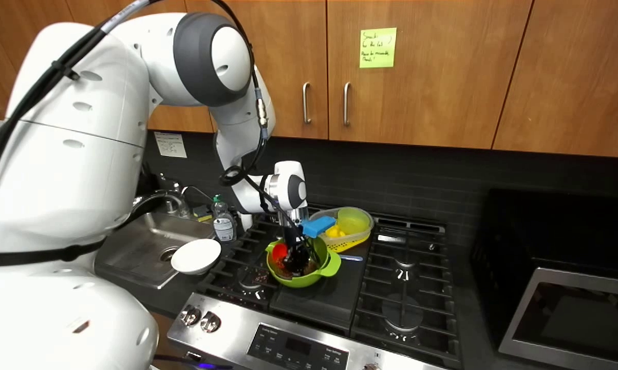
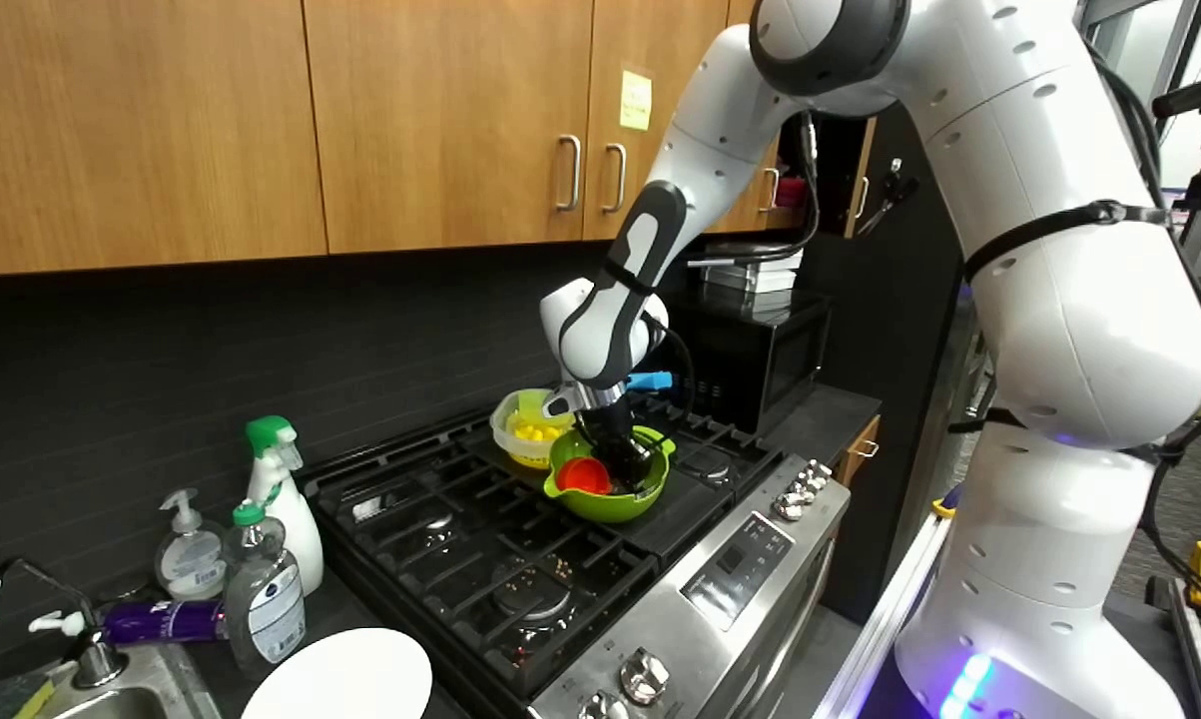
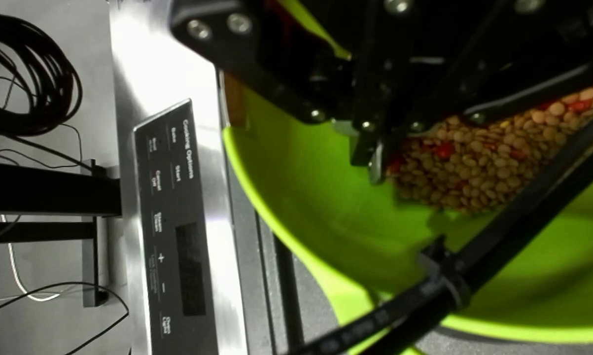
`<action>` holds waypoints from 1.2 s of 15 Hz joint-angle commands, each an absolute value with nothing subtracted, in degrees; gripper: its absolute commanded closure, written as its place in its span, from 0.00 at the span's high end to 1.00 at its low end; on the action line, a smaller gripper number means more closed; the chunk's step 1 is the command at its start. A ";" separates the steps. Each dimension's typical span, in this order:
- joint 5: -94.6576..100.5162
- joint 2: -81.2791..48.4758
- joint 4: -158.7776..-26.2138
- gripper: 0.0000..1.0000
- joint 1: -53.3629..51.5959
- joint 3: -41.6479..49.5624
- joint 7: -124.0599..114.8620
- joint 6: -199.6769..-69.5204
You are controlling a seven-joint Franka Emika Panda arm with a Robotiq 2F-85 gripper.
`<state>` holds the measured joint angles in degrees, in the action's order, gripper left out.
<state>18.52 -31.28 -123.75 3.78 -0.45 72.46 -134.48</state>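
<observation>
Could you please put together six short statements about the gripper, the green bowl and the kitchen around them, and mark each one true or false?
1. The gripper reaches down into the green bowl. True.
2. The green bowl stands in the sink. False: it stands on the stove.
3. A red cup is inside the green bowl. True.
4. The lentils fill the green bowl to its rim. False: much of its inside shows bare in the wrist view.
5. A sticky note is on a cabinet door. True.
6. The gripper is wide open. False: it is shut.
</observation>
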 commanded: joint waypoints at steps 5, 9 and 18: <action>19.98 -32.56 -122.93 0.01 3.85 0.68 68.06 -135.56; 23.10 -31.21 -123.79 0.01 3.13 2.28 65.99 -135.63; 29.07 -29.05 -124.69 0.01 2.79 2.91 63.32 -134.43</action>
<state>26.44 -31.40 -123.06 3.82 1.91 65.15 -135.15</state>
